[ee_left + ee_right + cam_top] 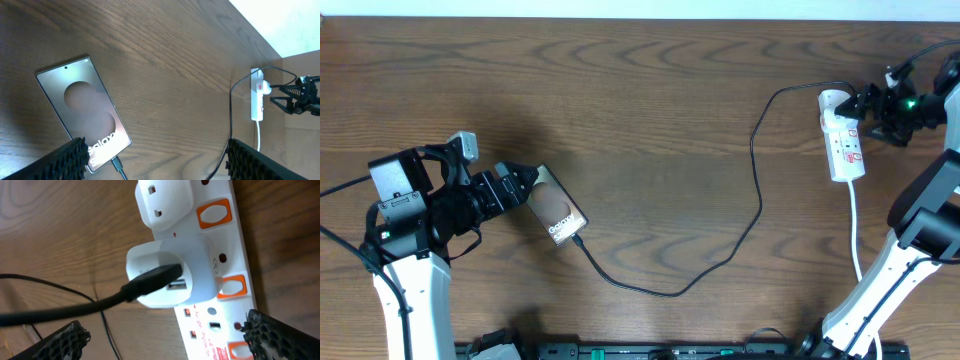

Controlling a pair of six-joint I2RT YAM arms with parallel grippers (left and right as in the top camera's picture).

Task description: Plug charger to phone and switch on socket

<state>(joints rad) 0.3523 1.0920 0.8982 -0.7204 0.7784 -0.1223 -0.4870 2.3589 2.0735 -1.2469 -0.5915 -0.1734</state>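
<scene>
The fingers (60, 162) of the left gripper (155, 152) stand spread wide and pinch nothing. Both fingers hover well above the desk (640, 100). The fingers (280, 335) of the right gripper (165, 322) are likewise spread wide and empty. They hover either side of the power strip (220, 255) without a visible contact. The phone lies flat and face up toward the left edge of the desk, turned at a slant. The charger cable (720, 255) meets its lower edge, where the connector tip (116, 162) appears seated in the port. From there the cable loops toward the front edge, then runs up to the power strip (843, 140) near the far right corner. Its other end, a black USB plug (155, 277), sits in a white adapter (200, 275) plugged into the strip. The plugging step therefore looks complete. The step left is the switching-on. The orange rocker switch (232, 286) beside the adapter is untouched, and the pictures do not show whether it is on or off. With the right gripper over that end of the strip, the press on this switch is judged the step in hand. The phone screen gives no clear sign of charging.
</scene>
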